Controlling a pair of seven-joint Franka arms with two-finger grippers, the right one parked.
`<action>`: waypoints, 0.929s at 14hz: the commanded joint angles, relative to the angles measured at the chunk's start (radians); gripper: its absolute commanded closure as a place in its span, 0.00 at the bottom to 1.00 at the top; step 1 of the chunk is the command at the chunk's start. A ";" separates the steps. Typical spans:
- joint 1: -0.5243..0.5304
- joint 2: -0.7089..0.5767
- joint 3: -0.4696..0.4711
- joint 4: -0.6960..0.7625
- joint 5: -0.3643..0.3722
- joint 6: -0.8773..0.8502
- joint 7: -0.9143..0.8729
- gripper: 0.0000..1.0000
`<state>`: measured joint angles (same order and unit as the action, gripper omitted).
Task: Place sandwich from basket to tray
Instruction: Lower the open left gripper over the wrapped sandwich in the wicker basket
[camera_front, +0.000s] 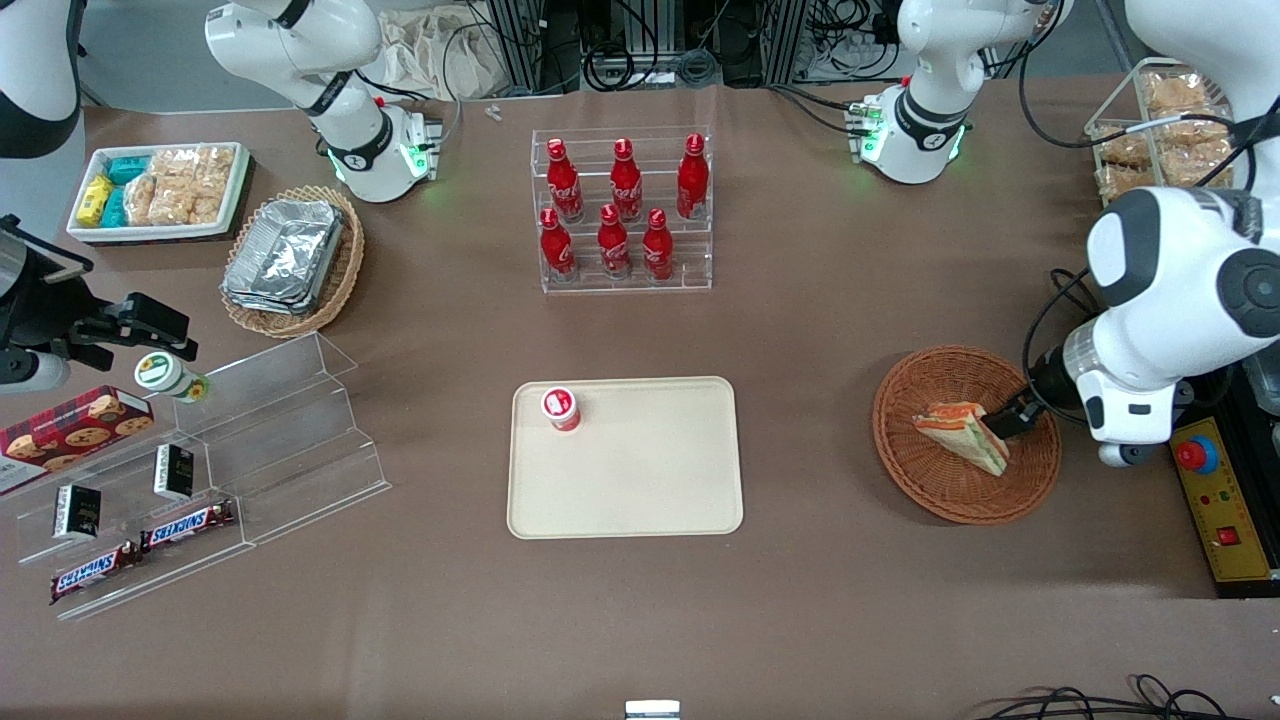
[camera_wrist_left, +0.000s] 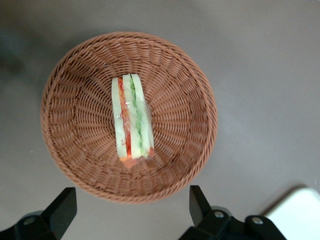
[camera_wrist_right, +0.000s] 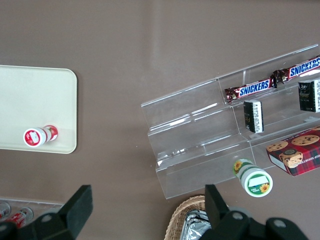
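The sandwich (camera_front: 962, 432) (camera_wrist_left: 132, 120), a wrapped wedge with orange and green layers, lies in the round reddish-brown basket (camera_front: 925, 485) (camera_wrist_left: 75, 150) at the working arm's end of the table. My gripper (camera_front: 1008, 420) (camera_wrist_left: 131, 196) hovers over the basket at the sandwich's wide end. It is open, its fingers (camera_wrist_left: 64, 204) spread wide near the basket's rim with nothing between them. The cream tray (camera_front: 650, 490) lies flat at the middle of the table, toward the parked arm from the basket.
A small white-and-red bottle with a white cap (camera_front: 561, 408) stands on a corner of the tray. A clear rack of red bottles (camera_front: 622, 212) is farther from the camera. A yellow emergency-stop box (camera_front: 1222, 500) lies beside the basket. A wire rack of pastries (camera_front: 1150, 130) stands at the table's corner.
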<state>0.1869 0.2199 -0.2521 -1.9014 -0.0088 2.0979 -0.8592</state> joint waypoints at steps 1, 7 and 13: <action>0.006 0.016 0.004 -0.053 0.021 0.076 -0.101 0.00; 0.003 0.119 0.004 -0.048 0.122 0.135 -0.279 0.00; 0.003 0.144 0.004 -0.053 0.122 0.160 -0.287 0.00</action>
<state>0.1875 0.3593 -0.2414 -1.9458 0.0883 2.2253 -1.1088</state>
